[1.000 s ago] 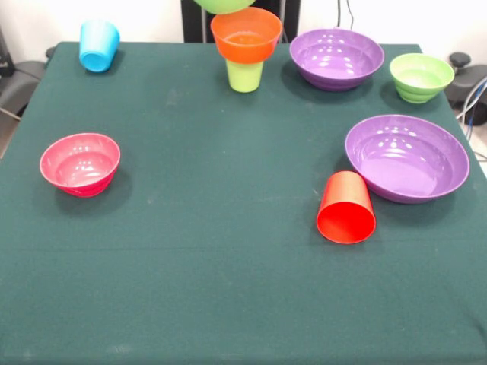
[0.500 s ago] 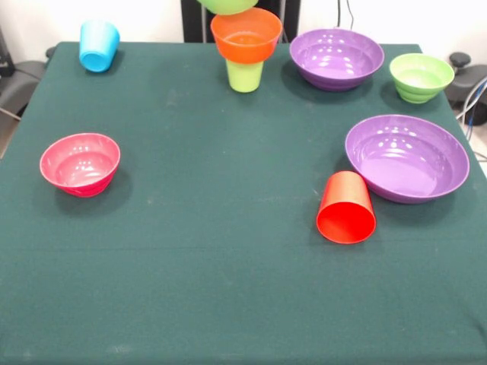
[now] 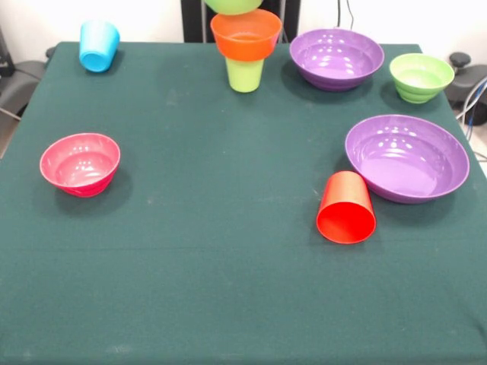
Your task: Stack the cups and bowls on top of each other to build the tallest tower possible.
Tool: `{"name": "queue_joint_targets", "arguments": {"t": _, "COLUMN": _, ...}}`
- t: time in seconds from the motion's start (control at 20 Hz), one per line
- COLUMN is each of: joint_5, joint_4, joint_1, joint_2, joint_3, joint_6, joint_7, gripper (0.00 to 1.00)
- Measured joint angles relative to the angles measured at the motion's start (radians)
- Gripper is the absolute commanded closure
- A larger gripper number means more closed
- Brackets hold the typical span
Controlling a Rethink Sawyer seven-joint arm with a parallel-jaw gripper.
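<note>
Front view – large lime bowl [image 3: 232, 6] hangs over orange bowl [image 3: 246, 34] on lime cup [image 3: 244, 74] – light, slick, rim-gripped; claw unseen.

Large green bowl [image 3: 233, 5] top-cropped

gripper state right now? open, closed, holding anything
Gripper: not in view. Only the bottom of a large lime green bowl shows at the top edge, above the orange bowl; what holds it cannot be told.
</note>
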Motion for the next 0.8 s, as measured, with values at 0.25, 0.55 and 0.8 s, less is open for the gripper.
{"name": "queue_joint_targets", "arguments": {"t": 0.25, "joint_5": 0.004, "joint_4": 0.0, "joint_1": 0.0, "joint_2": 0.003, "joint_3": -0.005, "joint_6": -0.034, "joint_7": 0.0, "gripper": 1.0}}
{"name": "queue_joint_targets", "arguments": {"t": 0.55, "joint_5": 0.007, "joint_4": 0.0, "joint_1": 0.0, "joint_2": 0.028, "joint_3": -0.009, "joint_6": -0.05, "joint_7": 0.0, "gripper": 1.0}}
{"name": "queue_joint_targets", "arguments": {"t": 0.8, "joint_5": 0.008, "joint_4": -0.002, "joint_1": 0.0, "joint_2": 0.052, "joint_3": -0.014, "joint_6": -0.053, "joint_7": 0.0, "gripper": 1.0}}
